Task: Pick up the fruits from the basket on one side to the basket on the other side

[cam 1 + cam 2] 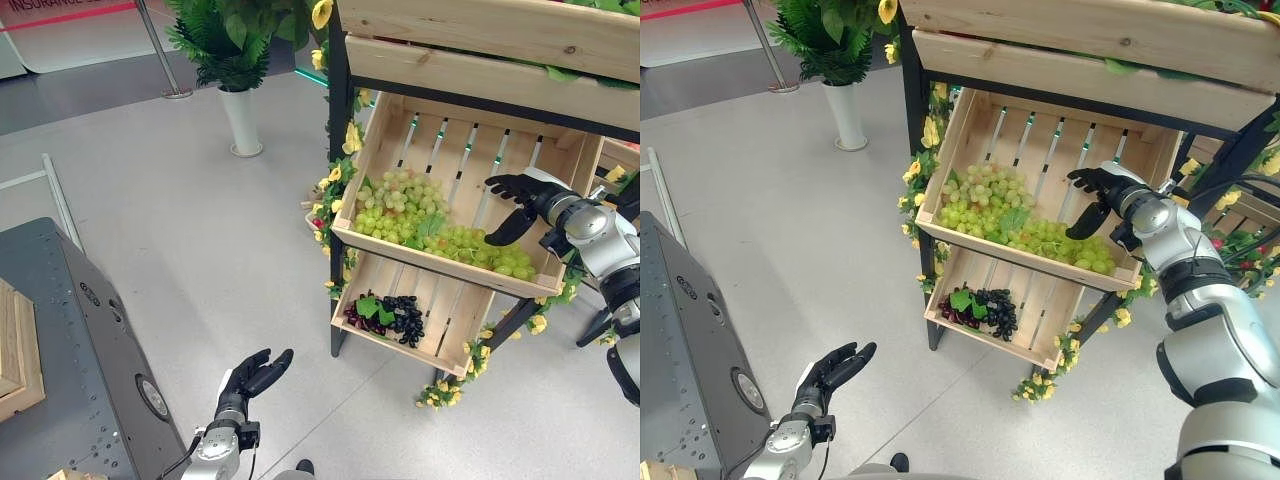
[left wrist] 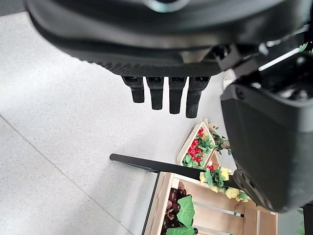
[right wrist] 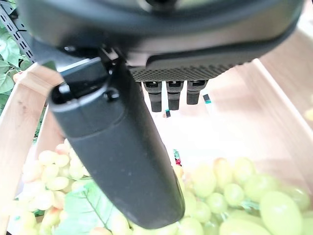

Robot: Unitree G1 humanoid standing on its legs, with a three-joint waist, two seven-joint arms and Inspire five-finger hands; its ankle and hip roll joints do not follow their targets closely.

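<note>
Green grapes (image 1: 420, 220) lie heaped in the upper crate (image 1: 520, 150) of a wooden stand, spread along its front half with a few leaves among them, and the slatted back half is bare. The right hand (image 1: 515, 205) hovers just above the grapes at the heap's right end, fingers straight and spread, thumb pointing down toward the fruit, holding nothing. Below, the lower crate (image 1: 450, 325) holds dark grapes (image 1: 395, 315) with green leaves at its left end. Yellow flowers (image 1: 335, 180) trail down the stand's legs. In the left wrist view a small crate of red fruit (image 2: 195, 149) sits on the floor beside the stand. The left hand (image 1: 255, 378) hangs low over the floor (image 1: 180, 230), well apart from the stand, open and empty. A potted plant (image 1: 235, 60) stands on the floor behind, and a grey bench (image 1: 70, 340) lies at the left.
</note>
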